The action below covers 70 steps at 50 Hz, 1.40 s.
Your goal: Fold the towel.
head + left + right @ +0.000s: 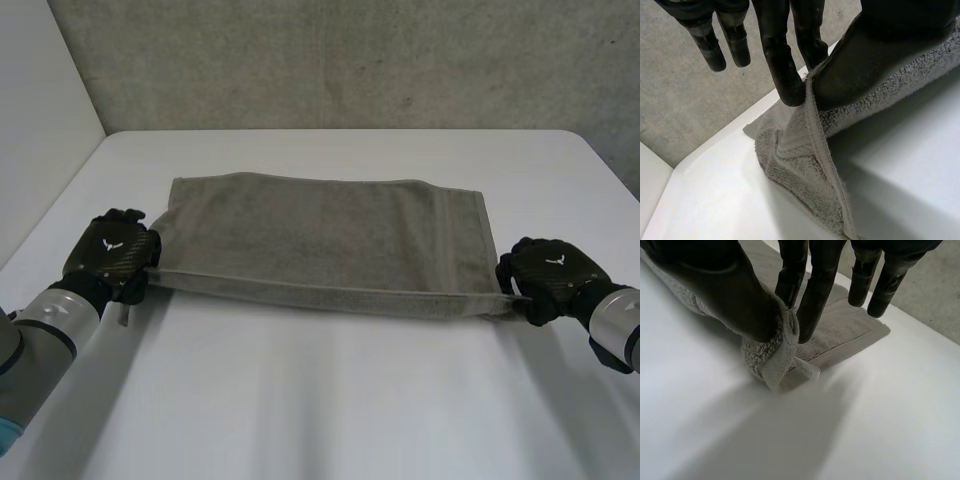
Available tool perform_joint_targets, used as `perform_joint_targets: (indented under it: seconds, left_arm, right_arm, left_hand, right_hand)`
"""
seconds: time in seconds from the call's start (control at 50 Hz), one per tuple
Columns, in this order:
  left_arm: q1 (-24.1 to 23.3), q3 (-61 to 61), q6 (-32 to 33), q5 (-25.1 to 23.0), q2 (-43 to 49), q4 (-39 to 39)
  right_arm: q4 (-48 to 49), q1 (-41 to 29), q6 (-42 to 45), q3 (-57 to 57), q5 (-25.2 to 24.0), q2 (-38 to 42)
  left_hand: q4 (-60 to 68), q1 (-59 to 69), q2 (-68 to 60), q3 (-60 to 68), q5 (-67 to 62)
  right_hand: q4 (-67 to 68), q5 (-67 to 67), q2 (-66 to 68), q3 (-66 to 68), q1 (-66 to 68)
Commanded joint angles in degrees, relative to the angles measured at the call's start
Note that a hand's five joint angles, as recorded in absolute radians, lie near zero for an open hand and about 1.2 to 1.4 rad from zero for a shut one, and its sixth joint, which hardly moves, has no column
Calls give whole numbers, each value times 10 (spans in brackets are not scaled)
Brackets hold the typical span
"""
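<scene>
On the white table (320, 400), a grey terry towel (330, 240) laid wide across the middle, far edge flat on the surface, near long edge raised just clear and drawn taut from end to end. At the near left corner, the left hand (112, 255), clamped on the hem with thumb against straight fingers, other fingers loose above the cloth. At the near right corner, the right hand (548, 272), likewise pinching a bunched wad of hem between thumb and fingers. Judged as the start of carrying the near edge over toward the far one. Risks from here: losing a corner, since each pinch takes in little cloth and the right one sits on a crumpled bunch; skewing the fold if one arm leads the other; dragging the whole towel across the slick top instead of rolling it over, if lifted too low; sagging in the middle if the hands drift together, leaving a wrinkled crease. On the back of each hand, a small white winged emblem, no lettering legible. By the right corner, a pale tab (807, 369), perhaps a loop or care label, nothing readable on it.
</scene>
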<state>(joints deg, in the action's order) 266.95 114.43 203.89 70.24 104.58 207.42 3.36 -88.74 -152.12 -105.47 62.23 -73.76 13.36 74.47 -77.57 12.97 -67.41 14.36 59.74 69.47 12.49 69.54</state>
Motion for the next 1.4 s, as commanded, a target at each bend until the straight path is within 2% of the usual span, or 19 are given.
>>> perform_joint_targets:
  seconds: [0.02,0.04,0.26,0.3,0.32,0.36,0.58,0.82,0.84,0.86,0.88,0.9,1.1,1.14,1.26,1.3,1.32,1.36,1.4]
  left_arm:
    - [1,0,-1,0,2,0]
    - [2,0,-1,0,3,0]
    - [12,-8,5,7,34,8]
    - [13,-20,7,14,51,9]
    - [13,-20,7,14,51,9]
    - [12,-32,7,33,68,8]
    - [1,-50,8,71,98,9]
    - [2,-51,9,93,97,21]
    - [5,-50,9,95,94,19]
    - [7,-48,8,95,90,15]
    - [7,-48,8,95,90,15]
    - [7,-44,8,93,84,15]
    - [11,-6,4,86,-66,-3]
    - [20,6,4,77,-124,-20]
    - [50,17,4,25,-187,-64]
    - [85,24,4,-17,-219,-103]
    - [85,24,4,-17,-220,-104]
    - [116,28,4,-60,-243,-139]
    - [129,29,4,-81,-251,-155]
  right_arm:
    - [-1,-5,-12,0,-7,9]
    - [-2,-4,-12,1,-11,8]
    - [1,18,-17,1,-26,-27]
    - [2,20,-17,0,-27,-27]
    - [2,20,-17,0,-29,-26]
    - [1,20,-17,0,-33,-26]
    - [-1,20,-16,0,-38,-26]
    - [-7,34,-16,9,-38,-35]
    - [-8,41,-17,10,-38,-40]
    - [-9,44,-17,10,-40,-47]
    - [-9,44,-17,10,-40,-47]
    - [-12,45,-17,10,-42,-56]
    - [-89,59,-16,29,-80,-142]
    - [-108,69,-15,31,-88,-172]
    - [-137,83,-14,30,-106,-216]
    - [-164,97,-7,28,-120,-241]
    - [-164,97,-7,28,-120,-241]
    - [-194,110,4,29,-138,-263]
    - [-210,116,17,30,-147,-271]
  left_hand:
    - [-34,55,-24,-30,-26]
    - [-34,55,-24,-30,-26]
    - [-34,55,-24,-30,-26]
    - [-34,-87,118,-30,116]
    - [-34,-87,118,-30,117]
    - [-34,-260,291,-30,289]
    - [-34,-299,330,-30,329]
    - [-34,-286,317,-30,315]
    - [-34,-241,272,-30,270]
    - [-34,-82,113,-30,112]
    - [-34,-81,112,-30,110]
    - [-34,54,-23,-30,-25]
    - [-34,55,-24,-30,-26]
    - [-34,55,-24,-30,-26]
    - [-34,55,-24,-30,-26]
    - [-34,55,-24,-30,-26]
    - [-34,55,-24,-30,-26]
    - [-34,55,-24,-30,-26]
    - [-34,55,-24,-30,-26]
  right_hand:
    - [-44,69,72,-25,71]
    - [-44,102,105,-25,104]
    - [-44,103,105,-25,105]
    - [-44,103,105,-25,105]
    - [-44,103,105,-25,105]
    - [-44,103,105,-25,105]
    - [-44,103,105,-25,105]
    - [-44,103,105,-25,105]
    - [-44,103,105,-25,105]
    - [-44,103,105,-25,105]
    - [-44,103,105,-25,105]
    - [-44,103,105,-25,105]
    - [-44,103,105,-25,105]
    - [-44,103,105,-25,105]
    - [-44,103,105,-25,105]
    - [-44,103,105,-25,105]
    - [-44,103,105,-25,105]
    - [-44,103,105,-25,105]
    - [-44,103,105,-25,105]
